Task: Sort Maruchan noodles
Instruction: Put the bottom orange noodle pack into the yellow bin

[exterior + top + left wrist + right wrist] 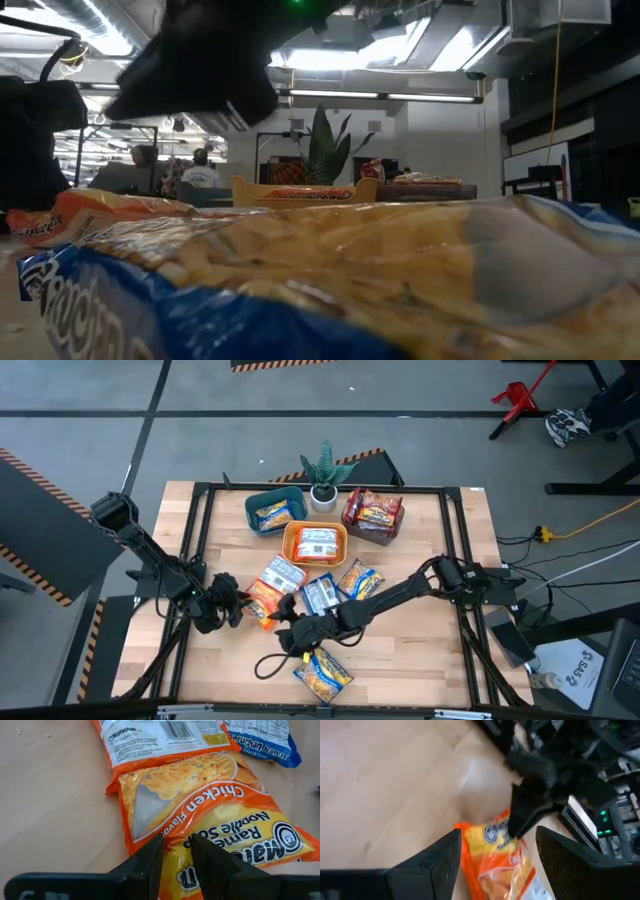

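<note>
Several Maruchan packets lie flat mid-table: an orange chicken one [262,600] [200,805], a white-backed one [282,573], a blue one [320,593], a yellow-orange one [358,578] and a yellow-blue one [322,672] near the front edge. My left gripper [236,607] [176,851] comes from the table's left and is shut on the orange packet. My right gripper [290,632] [497,832] hovers open just right of that packet [492,850], fingers on either side of it, touching nothing. My left gripper pinches the orange chicken packet by the edge of its logo end [176,837], between its two fingers [150,862]. The fingers come from the table's left, slanting down. The packet's far part lies on the table, partly under the white-backed packet [165,735].
At the far side stand a teal bin [275,510], an orange bin [315,543] and a dark bin [373,513], each holding packets, with a potted plant [323,475] between them. A black cable loop [270,663] lies near the front. Bare wood shows front-left and right.
</note>
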`<state>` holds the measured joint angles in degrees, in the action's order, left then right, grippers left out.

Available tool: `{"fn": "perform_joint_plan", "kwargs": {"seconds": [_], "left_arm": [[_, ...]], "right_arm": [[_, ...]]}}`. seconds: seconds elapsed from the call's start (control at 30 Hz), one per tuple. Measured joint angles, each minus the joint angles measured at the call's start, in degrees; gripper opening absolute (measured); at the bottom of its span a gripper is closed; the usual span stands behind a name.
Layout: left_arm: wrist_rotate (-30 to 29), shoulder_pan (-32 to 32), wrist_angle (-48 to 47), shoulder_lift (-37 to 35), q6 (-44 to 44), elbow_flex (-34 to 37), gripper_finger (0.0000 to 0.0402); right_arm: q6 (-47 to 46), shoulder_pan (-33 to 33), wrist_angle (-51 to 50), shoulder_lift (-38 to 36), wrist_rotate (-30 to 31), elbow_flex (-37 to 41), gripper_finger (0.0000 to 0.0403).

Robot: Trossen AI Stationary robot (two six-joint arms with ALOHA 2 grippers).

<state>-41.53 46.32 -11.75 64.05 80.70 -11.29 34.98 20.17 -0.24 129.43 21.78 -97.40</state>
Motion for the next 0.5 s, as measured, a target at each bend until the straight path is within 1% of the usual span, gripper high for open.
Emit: {"fn": "perform_joint_plan", "kwargs": {"seconds": [0.13,0.3,0.4,0.5], "left_arm": [[0.4,0.0,0.1,0.0,0.2,0.1,0.0100],[1.1,0.0,0.1,0.0,1.3,0.1,0.0100],[1.2,0.0,0.2,0.0,1.8,0.2,0.0100],[1.2,0.0,0.2,0.1,1.9,0.2,0.0100]], "right_arm": [[4.4,-0.9,1.8,2.9,-2.0,0.0,0.0241],[8.7,-2.0,3.2,6.2,0.7,0.1,0.0241],[8.7,-2.7,4.0,6.7,1.8,0.1,0.0241],[8.6,-3.5,3.7,6.7,0.8,0.1,0.0241]]}}
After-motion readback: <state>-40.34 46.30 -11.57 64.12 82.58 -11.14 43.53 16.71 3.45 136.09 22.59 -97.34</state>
